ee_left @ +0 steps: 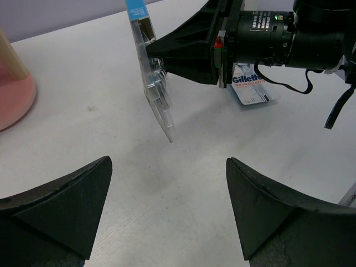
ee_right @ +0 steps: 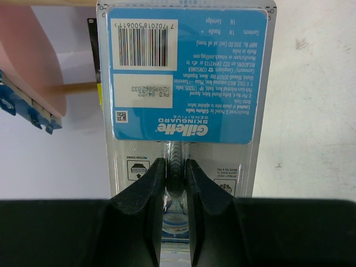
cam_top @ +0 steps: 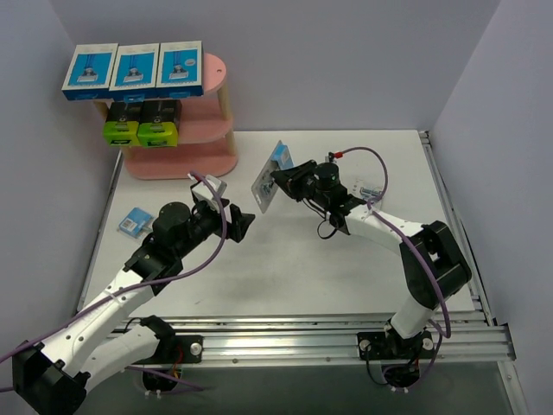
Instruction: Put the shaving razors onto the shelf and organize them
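Note:
The pink shelf (cam_top: 218, 111) stands at the back left. Three blue-and-white razor boxes (cam_top: 136, 69) lie on its top board, and two black boxes with lime-green ends (cam_top: 140, 122) sit on the middle board. My right gripper (cam_top: 278, 180) is shut on a clear blister pack with a blue card (cam_top: 270, 179), held upright above the table. In the right wrist view the fingers (ee_right: 150, 183) pinch the pack (ee_right: 186, 72) at the razor handle. My left gripper (cam_top: 244, 225) is open and empty, facing that pack (ee_left: 151, 78) from just in front.
Another blister pack (cam_top: 132, 222) lies flat on the table left of the left arm. A further one (cam_top: 370, 190) lies beside the right arm's wrist, also seen as a blue card (ee_left: 251, 89). The shelf's pink base (ee_left: 14, 97) is at the left.

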Motion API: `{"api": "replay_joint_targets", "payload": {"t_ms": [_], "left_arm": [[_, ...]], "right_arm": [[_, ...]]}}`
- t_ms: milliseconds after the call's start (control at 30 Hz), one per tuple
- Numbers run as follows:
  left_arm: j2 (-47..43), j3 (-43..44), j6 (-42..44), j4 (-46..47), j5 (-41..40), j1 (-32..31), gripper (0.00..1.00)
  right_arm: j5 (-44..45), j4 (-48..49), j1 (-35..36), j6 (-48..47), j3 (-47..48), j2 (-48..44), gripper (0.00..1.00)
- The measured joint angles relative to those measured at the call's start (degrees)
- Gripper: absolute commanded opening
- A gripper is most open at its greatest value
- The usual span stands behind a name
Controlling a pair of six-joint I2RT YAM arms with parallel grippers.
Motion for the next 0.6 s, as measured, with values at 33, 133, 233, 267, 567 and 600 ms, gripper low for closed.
{"api": "replay_joint_targets", "payload": {"t_ms": [33, 133, 233, 267, 567, 600], "left_arm": [[0.2, -0.3, 0.0, 0.5, -0.3, -0.7, 0.91], [0.9, -0.6, 0.0, 0.8, -1.9, -2.4, 0.87], [1.7, -0.9, -0.8, 1.7, -3.5, -2.9, 0.85], [1.8, -1.2, -1.1, 2.2, -4.2, -2.9, 0.84], [3.8, -4.3, -4.4, 6.8, -9.6, -3.4, 0.8], [4.1, -4.7, -4.7, 7.6, -9.9, -3.7, 0.8]], "right_arm": [[-0.2, 0.5, 0.0, 0.6, 0.0, 0.0, 0.0], [-1.0, 1.2, 0.1, 2.1, 0.2, 0.0, 0.0], [-1.6, 2.5, 0.4, 3.5, 0.5, 0.0, 0.0], [-1.7, 3.0, 0.5, 4.0, 0.5, 0.0, 0.0], [-2.4, 4.9, 1.2, 5.5, 0.5, 0.0, 0.0], [-2.5, 4.9, 1.4, 5.6, 0.5, 0.0, 0.0]]}}
